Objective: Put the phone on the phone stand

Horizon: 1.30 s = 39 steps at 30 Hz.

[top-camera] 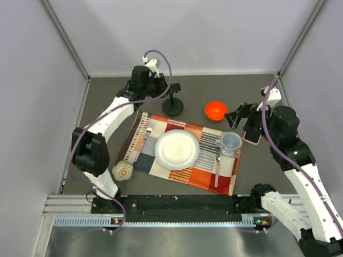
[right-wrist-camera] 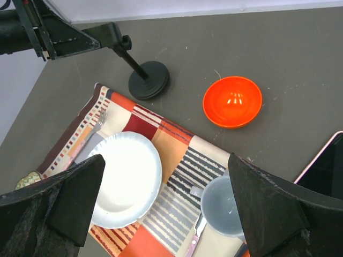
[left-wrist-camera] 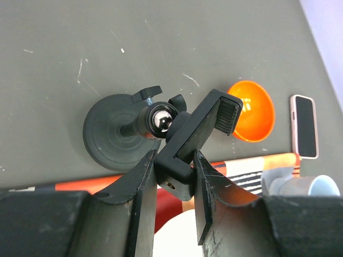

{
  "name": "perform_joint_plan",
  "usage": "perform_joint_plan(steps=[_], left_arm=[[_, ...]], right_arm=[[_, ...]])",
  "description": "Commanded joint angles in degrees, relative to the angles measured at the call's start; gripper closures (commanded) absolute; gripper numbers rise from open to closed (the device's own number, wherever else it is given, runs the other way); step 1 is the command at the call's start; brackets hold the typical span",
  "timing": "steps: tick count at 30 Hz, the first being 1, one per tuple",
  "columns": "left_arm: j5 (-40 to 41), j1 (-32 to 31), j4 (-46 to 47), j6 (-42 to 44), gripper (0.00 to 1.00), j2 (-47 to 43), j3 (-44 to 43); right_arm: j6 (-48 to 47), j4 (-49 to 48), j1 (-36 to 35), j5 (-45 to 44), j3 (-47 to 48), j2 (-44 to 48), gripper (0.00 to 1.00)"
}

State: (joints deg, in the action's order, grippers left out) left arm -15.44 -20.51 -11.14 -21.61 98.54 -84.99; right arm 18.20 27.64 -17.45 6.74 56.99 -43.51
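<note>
Grey tabletop (top-camera: 225, 91), left tool (left-wrist-camera: 174, 166) clamping phone stand (left-wrist-camera: 107, 139), phone (left-wrist-camera: 304, 126) beside spread right tool (right-wrist-camera: 166, 160)

Robot lab test cell: plain pale panel walls (top-camera: 187, 32) box in a dark grey surface (top-camera: 107, 96); aluminium mounting rail (top-camera: 69, 206) along the near edge.

Phone stand (left-wrist-camera: 158, 122) matt black; bowl (left-wrist-camera: 252, 112) glossy orange plastic.

Pink-edged phone (left-wrist-camera: 304, 126) lies flat, well apart from upright black phone stand (top-camera: 172, 108).
</note>
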Motion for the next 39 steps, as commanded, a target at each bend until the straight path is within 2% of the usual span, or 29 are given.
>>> perform_joint_plan(steps=[1,4,8,10,12,16,19,23,29,32,38,39], left_arm=[[3.84,-1.02,8.06,5.34,1.0,-0.29,-4.48],[1.48,-1.28,7.8,8.85,1.0,0.51,-4.83],[-5.9,-0.76,4.55,16.31,1.0,1.56,-6.06],[-12.13,-0.06,3.15,17.38,1.0,3.14,-7.29],[-19.31,1.61,-1.05,18.0,1.0,4.98,-10.97],[-27.86,4.86,-9.68,18.35,1.0,11.3,-18.27],[-29.29,5.39,-15.55,21.07,1.0,13.51,-21.78],[-32.28,5.4,-22.34,34.05,1.0,16.15,-27.5],[-33.0,5.57,-29.2,43.82,1.0,19.76,-33.3],[-31.68,5.75,-29.39,45.68,1.0,20.9,-33.75],[-30.35,5.66,-28.77,40.78,1.0,24.15,-36.21],[-30.18,5.66,-27.72,40.24,0.97,24.15,-36.04]], right_arm=[[0.61,0.05,0.14,-0.94,2.07,0.44,0.01],[0.44,0.4,0.14,-1.21,2.16,0.18,0.01],[0.52,0.49,0.14,-1.03,2.33,-0.26,0.01],[0.35,0.57,0.14,-1.03,2.33,-0.35,0.01],[0.26,0.84,0.05,-1.03,2.33,-0.61,0.01],[0.09,0.84,0.14,-0.94,2.25,-0.88,0.01],[0.26,0.84,0.05,-0.77,2.16,-1.32,0.01],[0.26,0.75,0.14,-0.33,2.33,-1.76,0.01],[0.0,1.72,0.14,0.29,3.21,-1.93,0.01],[-0.09,2.94,0.14,0.2,3.3,-1.85,0.01],[-0.35,4.18,0.14,0.11,2.69,-2.63,0.01],[-0.27,4.27,0.14,0.29,2.51,-2.72,0.01]])
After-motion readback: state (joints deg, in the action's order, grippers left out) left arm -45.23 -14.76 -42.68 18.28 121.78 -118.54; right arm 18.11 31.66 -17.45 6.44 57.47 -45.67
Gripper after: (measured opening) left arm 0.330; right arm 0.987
